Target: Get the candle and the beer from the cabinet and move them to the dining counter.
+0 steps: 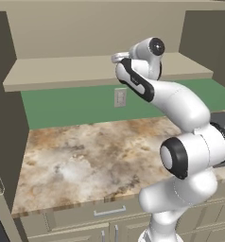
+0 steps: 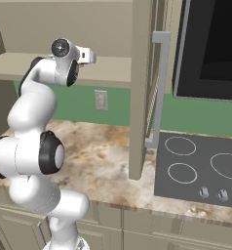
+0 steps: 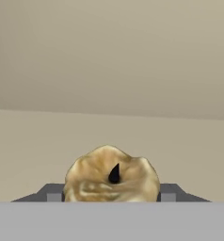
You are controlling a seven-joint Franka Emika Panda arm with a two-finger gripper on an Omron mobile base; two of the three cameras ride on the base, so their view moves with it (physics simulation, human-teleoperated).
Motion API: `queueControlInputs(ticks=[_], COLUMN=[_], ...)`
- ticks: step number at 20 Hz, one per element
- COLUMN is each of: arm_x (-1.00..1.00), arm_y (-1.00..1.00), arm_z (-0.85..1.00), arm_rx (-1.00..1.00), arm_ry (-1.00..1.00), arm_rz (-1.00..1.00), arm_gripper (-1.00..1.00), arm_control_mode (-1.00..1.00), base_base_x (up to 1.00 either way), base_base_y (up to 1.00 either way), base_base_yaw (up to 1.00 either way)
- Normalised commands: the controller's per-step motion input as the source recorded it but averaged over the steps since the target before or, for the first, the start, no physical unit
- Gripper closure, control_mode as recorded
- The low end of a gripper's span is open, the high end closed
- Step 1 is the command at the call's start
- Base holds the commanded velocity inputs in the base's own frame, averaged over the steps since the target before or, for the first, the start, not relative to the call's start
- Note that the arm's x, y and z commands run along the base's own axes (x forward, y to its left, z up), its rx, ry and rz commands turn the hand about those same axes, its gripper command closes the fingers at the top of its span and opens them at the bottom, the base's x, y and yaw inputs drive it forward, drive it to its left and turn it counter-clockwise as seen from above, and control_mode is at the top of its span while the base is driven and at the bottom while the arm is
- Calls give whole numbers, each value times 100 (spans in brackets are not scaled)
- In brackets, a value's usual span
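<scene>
In the hand view we see the gripper (image 3: 112, 196) clasping the candle (image 3: 111, 175); our base views add the arm reaching the cabinet (image 1: 62, 78) shelf.

You see a golden-brown candle (image 3: 111, 176) with a black wick against the plain beige cabinet (image 3: 109, 61), a green wall (image 1: 62, 106) behind the beige-brown marbled counter (image 1: 86, 160), and a black cooktop (image 2: 201, 168).
</scene>
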Motion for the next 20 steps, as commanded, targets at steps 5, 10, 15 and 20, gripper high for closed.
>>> queueControlInputs(ticks=[5, 10, 15, 20], arm_x=[-19, -26, -42, -44], arm_y=[-13, -18, -18, -14], arm_z=[0, 0, 0, 3], arm_rx=[0, 0, 0, 0], arm_ry=[0, 0, 0, 0], arm_rz=[0, 0, 0, 0], arm_gripper=[100, 100, 100, 100], arm_control_mode=[-100, -100, -100, -100], base_base_x=[0, 0, 0, 0], base_base_y=[0, 0, 0, 0], base_base_yaw=[0, 0, 0, 0])
